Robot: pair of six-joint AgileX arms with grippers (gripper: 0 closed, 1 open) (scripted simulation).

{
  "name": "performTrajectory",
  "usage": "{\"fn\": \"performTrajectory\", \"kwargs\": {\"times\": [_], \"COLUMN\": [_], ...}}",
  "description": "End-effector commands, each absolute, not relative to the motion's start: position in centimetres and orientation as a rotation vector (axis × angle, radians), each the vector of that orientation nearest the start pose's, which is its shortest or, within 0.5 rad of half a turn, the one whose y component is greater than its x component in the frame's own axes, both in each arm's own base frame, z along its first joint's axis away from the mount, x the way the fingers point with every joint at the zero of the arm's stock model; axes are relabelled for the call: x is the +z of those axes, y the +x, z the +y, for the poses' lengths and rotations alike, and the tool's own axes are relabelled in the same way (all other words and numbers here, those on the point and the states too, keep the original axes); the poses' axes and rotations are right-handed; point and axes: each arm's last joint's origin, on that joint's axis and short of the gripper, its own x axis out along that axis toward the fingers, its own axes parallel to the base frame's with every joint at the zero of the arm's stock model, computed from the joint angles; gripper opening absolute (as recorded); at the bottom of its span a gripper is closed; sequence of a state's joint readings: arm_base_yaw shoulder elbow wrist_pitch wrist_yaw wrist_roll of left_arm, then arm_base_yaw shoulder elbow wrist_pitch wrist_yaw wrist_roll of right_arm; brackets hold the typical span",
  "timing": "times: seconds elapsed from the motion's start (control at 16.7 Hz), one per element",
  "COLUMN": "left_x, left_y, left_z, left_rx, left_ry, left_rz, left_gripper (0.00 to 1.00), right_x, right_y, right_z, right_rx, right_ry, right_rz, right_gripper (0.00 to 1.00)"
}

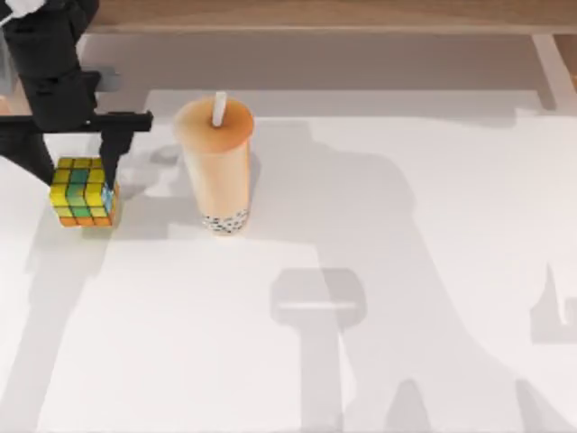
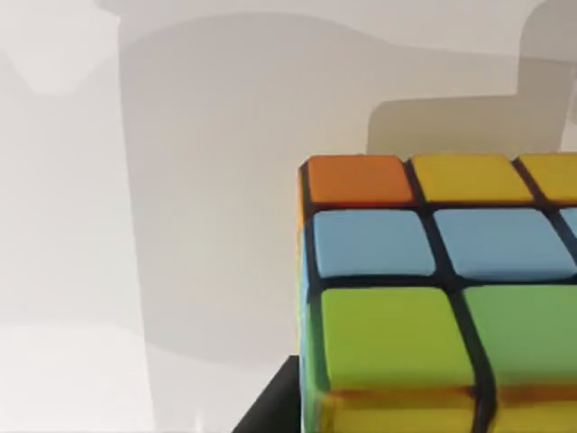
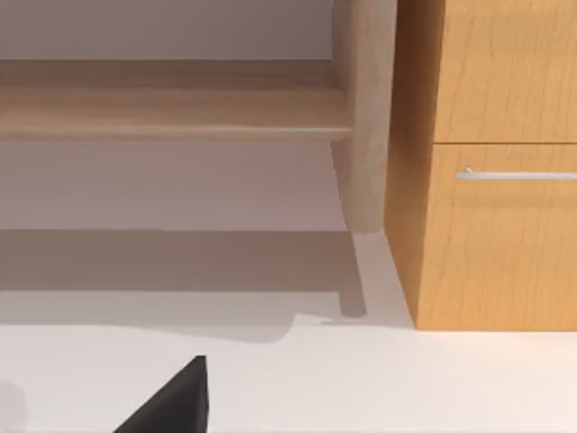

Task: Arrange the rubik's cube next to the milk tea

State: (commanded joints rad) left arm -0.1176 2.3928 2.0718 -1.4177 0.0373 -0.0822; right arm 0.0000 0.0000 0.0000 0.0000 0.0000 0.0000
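The rubik's cube (image 1: pixel 83 191) is at the table's far left, showing yellow, green, blue and orange squares. My left gripper (image 1: pixel 79 167) reaches down over it with one black finger on each side, shut on the cube. In the left wrist view the rubik's cube (image 2: pixel 433 298) is very close. The milk tea (image 1: pixel 215 162), a tall clear cup with an orange lid, a white straw and dark pearls at its base, stands upright to the right of the cube, about a cube's width away. A dark part of my right gripper (image 3: pixel 171 406) shows in the right wrist view.
The white table (image 1: pixel 379 271) stretches right and forward of the cup, crossed by arm shadows. A wooden ledge (image 1: pixel 315 13) runs along the back edge. A wooden cabinet with a drawer handle (image 3: pixel 505 171) stands beyond the table in the right wrist view.
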Motion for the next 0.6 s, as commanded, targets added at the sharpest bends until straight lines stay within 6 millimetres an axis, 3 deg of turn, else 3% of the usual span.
{"fn": "performTrajectory", "kwargs": {"times": [0.54,0.6], "left_x": [16.17,16.17], "left_y": [45.17,45.17], "left_z": [-4.87,-4.87], "left_rx": [-0.031,-0.031], "left_ry": [0.005,0.005], "left_rz": [1.741,1.741], "left_gripper": [0.98,1.0], "right_x": [16.0,16.0], "right_y": [10.57,10.57], "right_z": [-0.12,-0.12], "right_rx": [0.0,0.0], "right_ry": [0.0,0.0], "right_rz": [0.0,0.0], "right_gripper": [1.0,1.0]}}
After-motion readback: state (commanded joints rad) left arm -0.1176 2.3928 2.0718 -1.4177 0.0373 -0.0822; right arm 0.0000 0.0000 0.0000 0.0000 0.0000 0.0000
